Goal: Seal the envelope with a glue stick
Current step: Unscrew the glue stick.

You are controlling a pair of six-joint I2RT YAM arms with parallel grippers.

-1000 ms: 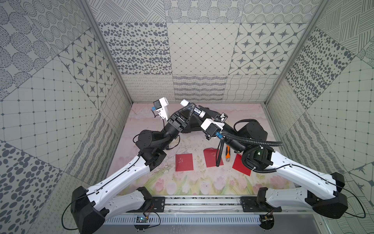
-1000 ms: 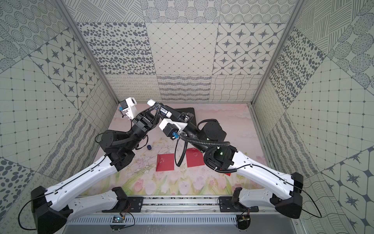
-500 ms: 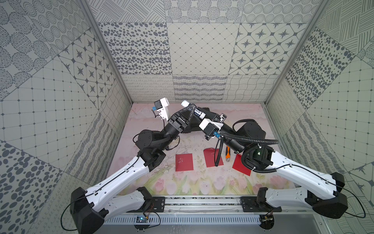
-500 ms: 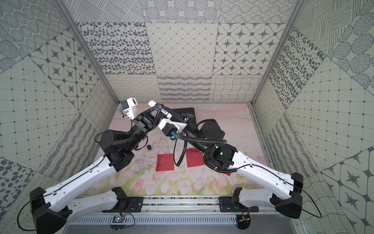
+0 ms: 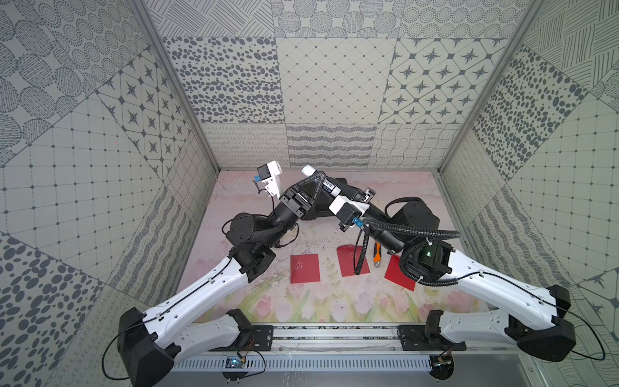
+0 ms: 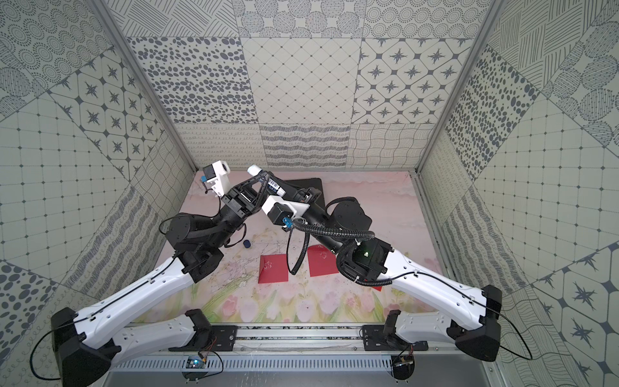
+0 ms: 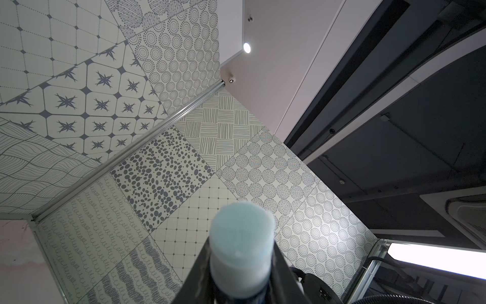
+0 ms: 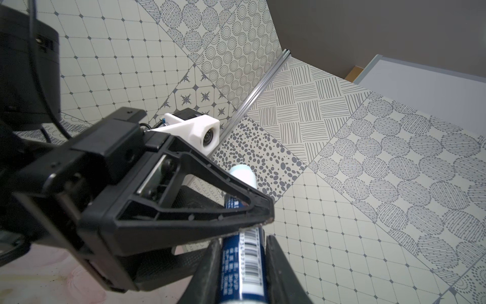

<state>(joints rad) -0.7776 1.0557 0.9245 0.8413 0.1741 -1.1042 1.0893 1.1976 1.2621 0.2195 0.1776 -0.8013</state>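
Glue stick [image 5: 330,185]: one short cylinder with a navy body, a white barcode label and a bare, pale bluish-white end. It is off the table, in the air over the rear part, tilted, at the spot where the two arms meet. The pale end points toward the back wall and the labelled end runs down toward the right arm.

Left gripper [image 7: 241,244]: fingers [image 7: 196,273] closed on the glue stick just below its pale end. In the left wrist view that end stands out beyond the two black fingers, which press it on both sides.

Right gripper [image 8: 243,240]: fingers [image 8: 210,263] closed on the labelled part of the glue stick, one on each side of the barcode. They sit just beside the left gripper's triangular finger, which crosses the stick above them.

Red envelopes: three, flat on the table toward the front.
- One [image 5: 304,268] lies near the left arm.
- One [image 5: 346,264] lies in the middle, under a hanging black cable.
- One [image 5: 398,274] is partly hidden by the right arm.
- All three are well apart from the glue stick.

Orange-and-black tool [image 5: 377,256]: flat on the table between the middle envelope and the one by the right arm, its upper part hidden by that arm.

Small dark blue round piece [image 6: 247,244]: on the table beside the left arm, seen in a top view.

Black pad [image 6: 306,183]: flat at the rear of the table, below the grippers.

Table [image 5: 335,301]: covered with a pink floral mat, with patterned walls on three sides.
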